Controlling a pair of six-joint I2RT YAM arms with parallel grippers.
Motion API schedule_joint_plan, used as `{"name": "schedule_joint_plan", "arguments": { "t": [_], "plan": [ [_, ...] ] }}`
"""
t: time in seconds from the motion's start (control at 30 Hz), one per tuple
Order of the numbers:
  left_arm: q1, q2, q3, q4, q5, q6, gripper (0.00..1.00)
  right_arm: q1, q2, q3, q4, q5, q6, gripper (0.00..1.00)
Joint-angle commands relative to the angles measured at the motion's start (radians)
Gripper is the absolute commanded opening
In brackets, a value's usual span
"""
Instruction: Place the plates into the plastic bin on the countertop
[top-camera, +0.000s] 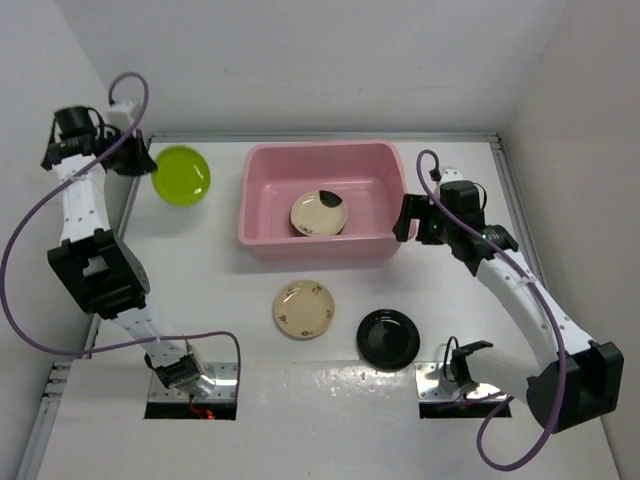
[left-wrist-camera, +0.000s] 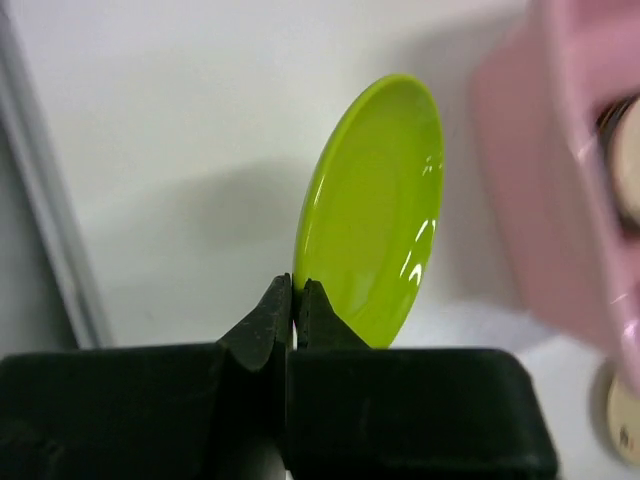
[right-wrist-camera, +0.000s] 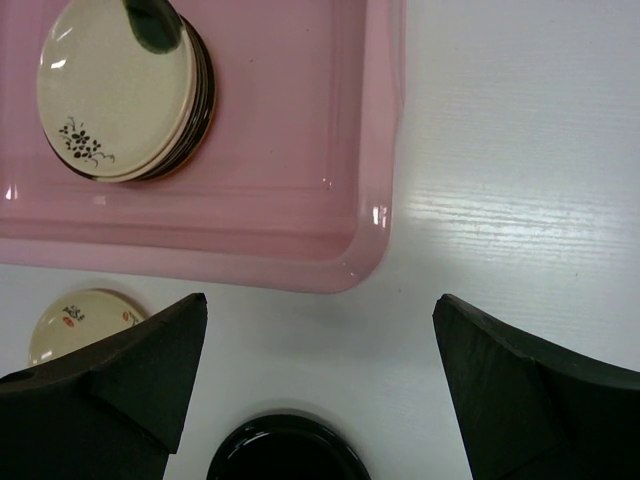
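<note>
Landmark: pink rectangular plastic bin (top-camera: 318, 246), smooth and glossy, with rounded corners and a rolled rim, standing on the white flat counter (top-camera: 210, 260) between white walls (top-camera: 330, 60).

Left end effector (left-wrist-camera: 294, 290): black fingers pressed together on the rim of a lime-green glossy round plate (left-wrist-camera: 375, 210); nothing else is in the grip.

Lime plate: left of the bin and apart from it, held on edge and tilted. It is shallow, with bright highlights on its concave face. It is held clear of the counter.

Right end effector (right-wrist-camera: 320, 310): matte black fingers spread wide apart, nothing between them, hanging over the bin's near right corner.

Inside the bin: a cream round plate with a black patch (right-wrist-camera: 115, 95) and a small dark floral sprig lies on top of a stack near the front wall. Only the rims of the dark-rimmed plates (right-wrist-camera: 203, 95) below it show, and their number cannot be counted.

In front of the bin: a cream round plate with small painted marks (top-camera: 304, 308) lies flat on the counter. Beside it, to the right, lies a glossy black round plate (top-camera: 388, 338) with a raised lip.

Cut off: the right wrist view shows only parts of these two front plates, one behind a finger and one at the frame edge. In the left wrist view the bin is blurred at the right edge.

Counter surface: matte white with a faint wood-like grain beside the bin's right side.
</note>
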Motion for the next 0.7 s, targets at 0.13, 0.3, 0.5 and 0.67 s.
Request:
{"name": "schedule_joint_plan", "arguments": {
  "t": [0.13,0.3,0.5,0.67],
  "plan": [
    [-0.182,-0.044,0.255,0.086,0.271,-0.282,0.00,-0.058,-0.020,-0.006,-0.038,-0.047,0.027,0.93],
    [-0.412,0.013,0.208,0.105,0.190,-0.284,0.00,-0.124,-0.107,-0.096,-0.127,-0.078,0.069,0.94],
    [-0.619,0.165,0.171,0.162,0.061,-0.287,0.00,-0.138,-0.187,-0.208,-0.196,-0.088,0.118,0.94],
    [-0.705,0.254,0.206,0.208,-0.016,-0.278,0.00,-0.134,-0.210,-0.311,-0.231,-0.123,0.198,0.94]
  ]
}}
